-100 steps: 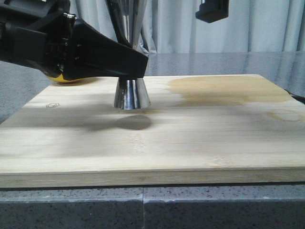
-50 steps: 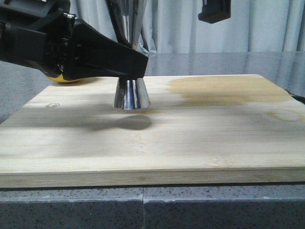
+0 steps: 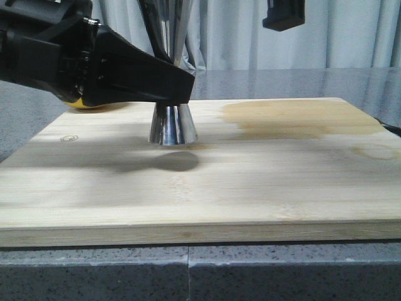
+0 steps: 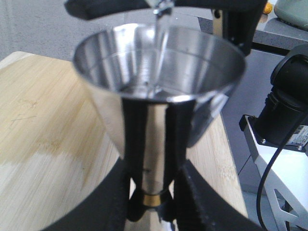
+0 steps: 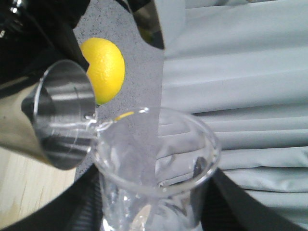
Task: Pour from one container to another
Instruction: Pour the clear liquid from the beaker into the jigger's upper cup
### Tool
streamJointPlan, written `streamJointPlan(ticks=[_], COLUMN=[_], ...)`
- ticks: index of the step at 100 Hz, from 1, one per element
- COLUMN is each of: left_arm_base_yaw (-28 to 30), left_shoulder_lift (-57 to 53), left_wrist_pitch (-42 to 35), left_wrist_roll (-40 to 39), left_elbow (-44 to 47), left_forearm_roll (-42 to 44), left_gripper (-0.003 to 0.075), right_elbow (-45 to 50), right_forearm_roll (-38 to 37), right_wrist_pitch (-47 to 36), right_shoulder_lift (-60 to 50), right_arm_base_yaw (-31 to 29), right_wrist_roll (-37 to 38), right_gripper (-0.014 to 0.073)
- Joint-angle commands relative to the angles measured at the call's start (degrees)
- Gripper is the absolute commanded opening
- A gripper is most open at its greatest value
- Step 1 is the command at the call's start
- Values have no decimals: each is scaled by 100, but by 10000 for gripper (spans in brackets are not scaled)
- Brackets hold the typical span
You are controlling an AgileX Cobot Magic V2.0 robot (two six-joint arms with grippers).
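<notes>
Both pairs of jaws are clamped on containers. Those of the left gripper (image 4: 151, 202) are closed around the narrow waist of the jigger (image 4: 159, 91), whose wide upper cup rises above them while its lower cone hangs above the cutting board (image 3: 250, 182). Those of the right gripper (image 5: 154, 211) hold the beaker (image 5: 156, 163) between them, tipped so its pouring lip sits just over the jigger's rim.

A thin clear stream falls from the lip into the upper cup. The main risk, as I judge it, is overshoot: the lip hangs close to the near edge of the rim, so a little more tilt or drift could send liquid down the outside of the steel and onto the board, which already carries a darker damp-looking patch. Overfilling the cup is the other danger, since the level inside is hard to read against the mirror finish.

The jigger is polished steel, hourglass-shaped, with a thin gold band at the waist between the left fingers. A lemon (image 5: 103, 70) lies beyond it.
</notes>
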Motion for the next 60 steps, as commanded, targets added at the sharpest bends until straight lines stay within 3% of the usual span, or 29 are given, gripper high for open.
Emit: streamJointPlan(ticks=[1,60], left_arm_base_yaw=[-43,-43], left_shoulder_lift=[-259,-259], left_wrist_pitch=[-1178,-1178], left_wrist_roll=[-35,-35], left_elbow=[-159,-235], left_forearm_roll=[-164,-109], left_gripper=[102,102], right_elbow=[-225,-225], right_forearm_roll=[-77,-346], right_wrist_pitch=[-14,-33], right_shoulder_lift=[-133,-133], right_arm_base_yaw=[-4,-4], right_wrist_roll=[-1,-1], right_gripper=[259,259])
